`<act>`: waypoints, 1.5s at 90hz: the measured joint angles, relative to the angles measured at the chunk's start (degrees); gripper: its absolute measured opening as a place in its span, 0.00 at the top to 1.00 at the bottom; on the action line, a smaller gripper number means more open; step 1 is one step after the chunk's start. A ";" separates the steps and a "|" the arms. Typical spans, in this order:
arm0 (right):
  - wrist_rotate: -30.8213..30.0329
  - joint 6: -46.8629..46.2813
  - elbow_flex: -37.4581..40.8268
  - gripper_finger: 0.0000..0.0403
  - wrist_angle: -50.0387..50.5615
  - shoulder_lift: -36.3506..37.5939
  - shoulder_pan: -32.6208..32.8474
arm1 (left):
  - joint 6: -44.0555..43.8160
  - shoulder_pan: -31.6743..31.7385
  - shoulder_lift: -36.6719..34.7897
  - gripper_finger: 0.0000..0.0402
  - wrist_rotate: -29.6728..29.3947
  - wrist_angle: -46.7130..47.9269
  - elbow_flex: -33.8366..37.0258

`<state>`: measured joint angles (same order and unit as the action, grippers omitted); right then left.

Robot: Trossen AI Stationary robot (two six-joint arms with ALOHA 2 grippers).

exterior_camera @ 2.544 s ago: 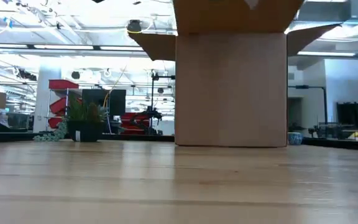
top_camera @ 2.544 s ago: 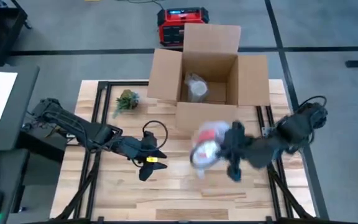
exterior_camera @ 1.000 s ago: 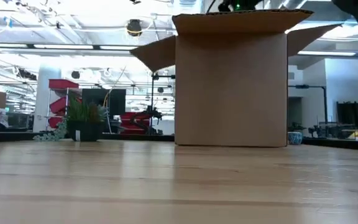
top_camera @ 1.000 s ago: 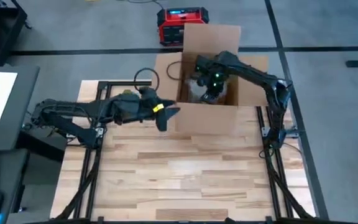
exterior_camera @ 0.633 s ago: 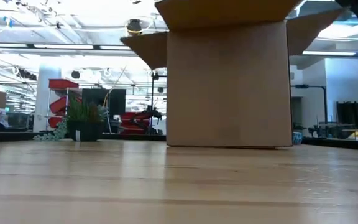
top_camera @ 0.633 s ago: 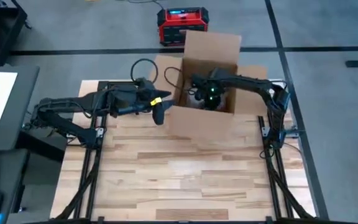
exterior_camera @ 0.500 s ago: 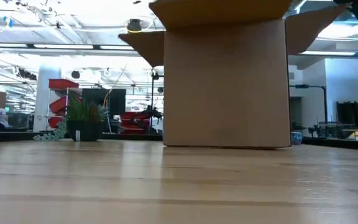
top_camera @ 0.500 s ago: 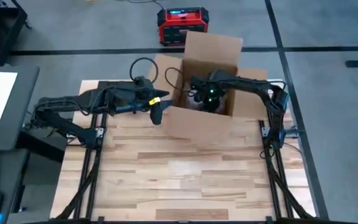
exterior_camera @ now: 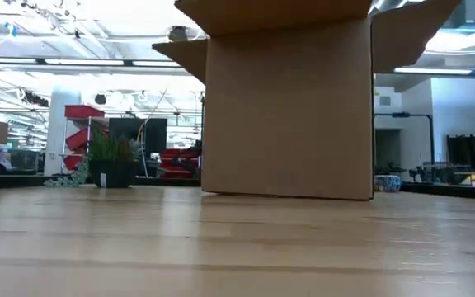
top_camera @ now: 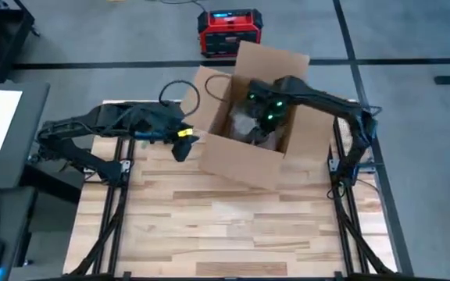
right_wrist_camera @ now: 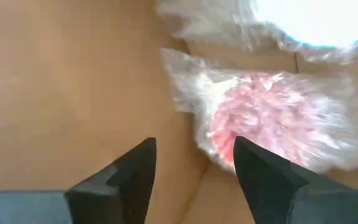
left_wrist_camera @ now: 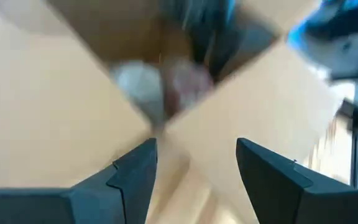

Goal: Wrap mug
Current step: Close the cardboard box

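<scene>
High view: cardboard box [top_camera: 244, 160] sits skewed on the counter [top_camera: 209, 226], flaps up. Right end effector [top_camera: 266, 117] is inside the box; its wrist view shows the fingers apart, gripping nothing, with the wrapped mug [right_wrist_camera: 272, 121], pink under clear bubble wrap, lying on the box floor just past them. Left end effector [top_camera: 180, 148] hangs just beside the box's left wall, fingers spread, empty. Potted plant [exterior_camera: 110, 161] stands behind the box, to its left. Judgement: wrapping done, bundle boxed; remaining: withdraw the arm, perhaps close the flaps.
</scene>
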<state>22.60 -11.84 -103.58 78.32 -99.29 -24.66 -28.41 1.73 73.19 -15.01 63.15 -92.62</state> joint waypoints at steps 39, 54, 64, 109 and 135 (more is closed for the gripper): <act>3.03 -11.10 -2.46 0.64 -3.91 24.50 20.72 | -2.97 9.30 -1.05 0.58 19.83 21.36 6.21; -2.21 -26.92 1.95 0.78 -4.01 29.85 36.46 | 1.20 15.66 -1.58 0.79 18.77 19.47 12.36; -7.48 -39.81 7.03 0.87 -4.25 33.00 47.09 | 3.98 19.23 -1.99 0.95 16.30 17.87 15.25; -17.37 -98.26 31.92 1.00 7.75 40.98 79.03 | 7.72 21.94 -1.90 1.00 -5.82 -1.51 23.67; -47.11 -109.24 32.42 1.00 11.72 40.45 82.21 | 22.47 13.53 -1.98 1.00 -4.72 -16.34 18.59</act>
<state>-24.51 -121.08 -71.16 90.04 -58.84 57.54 -5.94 15.26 71.20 -19.73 46.81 -74.03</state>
